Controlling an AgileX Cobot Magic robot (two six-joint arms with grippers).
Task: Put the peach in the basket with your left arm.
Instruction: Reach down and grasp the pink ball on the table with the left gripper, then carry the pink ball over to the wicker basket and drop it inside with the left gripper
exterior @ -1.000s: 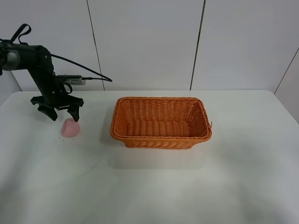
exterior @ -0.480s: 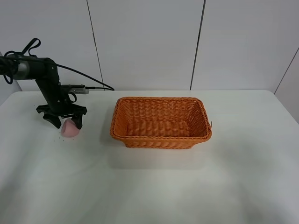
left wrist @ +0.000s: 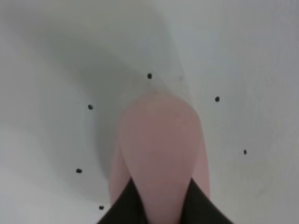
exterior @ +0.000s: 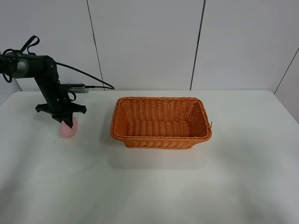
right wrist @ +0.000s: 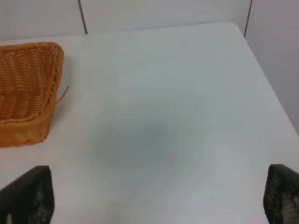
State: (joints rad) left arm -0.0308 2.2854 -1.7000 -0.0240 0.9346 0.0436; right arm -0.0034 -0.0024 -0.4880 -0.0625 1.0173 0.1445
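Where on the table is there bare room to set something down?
The whole front of the table, before the basket, is bare. So is the right side, from the basket to the table's edge. The strip between the peach and the basket is free but narrow. The left is crowded: the left hand is on the peach there.

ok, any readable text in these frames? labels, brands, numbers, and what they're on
No readable text in any view.
The orange woven wicker basket, pale pink rounded peach and white table carry no label, brand or number.
The small black dots on the table around the peach are plain specks, not characters.
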